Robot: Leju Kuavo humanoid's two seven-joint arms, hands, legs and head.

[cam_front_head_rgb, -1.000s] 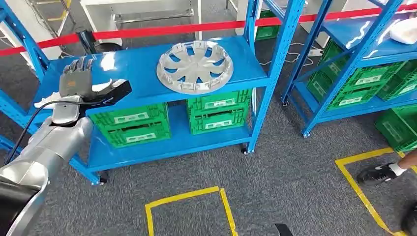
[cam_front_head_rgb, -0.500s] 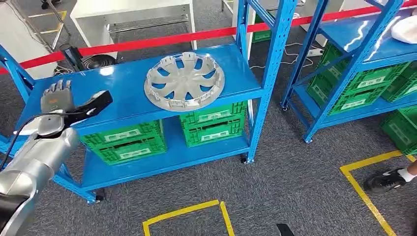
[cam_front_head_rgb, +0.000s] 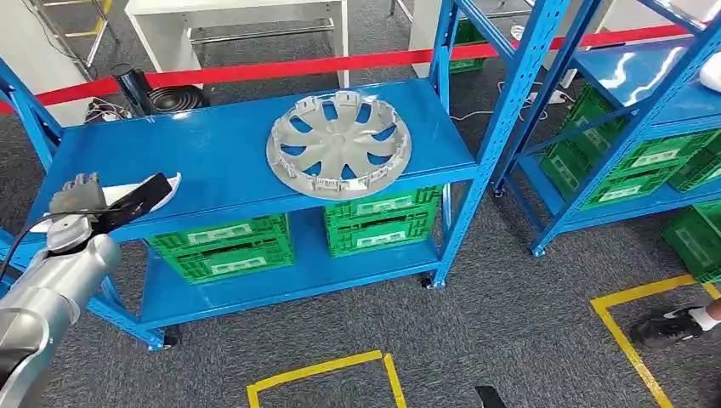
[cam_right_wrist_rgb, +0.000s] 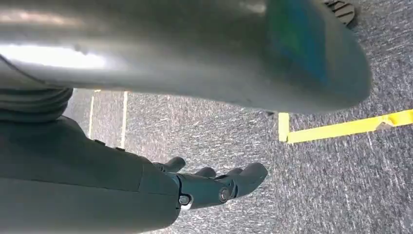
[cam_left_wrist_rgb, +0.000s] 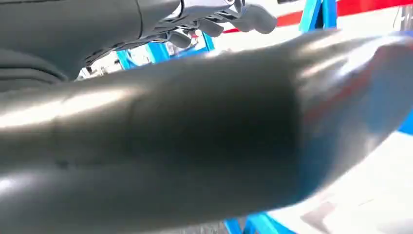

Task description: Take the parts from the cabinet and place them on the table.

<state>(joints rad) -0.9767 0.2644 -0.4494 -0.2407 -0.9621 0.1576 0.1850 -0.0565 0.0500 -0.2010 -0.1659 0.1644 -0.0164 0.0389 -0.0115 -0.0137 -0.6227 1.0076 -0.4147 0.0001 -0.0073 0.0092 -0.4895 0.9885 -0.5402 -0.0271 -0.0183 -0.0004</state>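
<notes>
A silver hubcap [cam_front_head_rgb: 338, 144] lies flat on the top shelf of the blue cabinet [cam_front_head_rgb: 229, 153], right of its middle. My left hand [cam_front_head_rgb: 81, 204] hovers at the shelf's front left edge, well to the left of the hubcap, fingers upright and thumb stretched out, holding nothing. A flat white part [cam_front_head_rgb: 173, 182] lies on the shelf just behind the thumb. In the left wrist view the thick thumb [cam_left_wrist_rgb: 195, 131] spans the frame, with the fingers [cam_left_wrist_rgb: 214, 19] apart from it. My right hand [cam_right_wrist_rgb: 214, 187] hangs over the grey carpet, fingers loosely extended and empty.
Green crates [cam_front_head_rgb: 378, 217] fill the cabinet's lower shelf. A second blue rack [cam_front_head_rgb: 646, 110] with green crates stands to the right. A red barrier tape [cam_front_head_rgb: 255, 68] runs behind. Yellow floor tape [cam_front_head_rgb: 323, 370] marks the carpet; a person's shoe [cam_front_head_rgb: 672, 323] is at the right.
The camera has shifted. My left hand has dropped from over the shelf's left part to its front left edge, staying empty. The hubcap has not moved on the shelf.
</notes>
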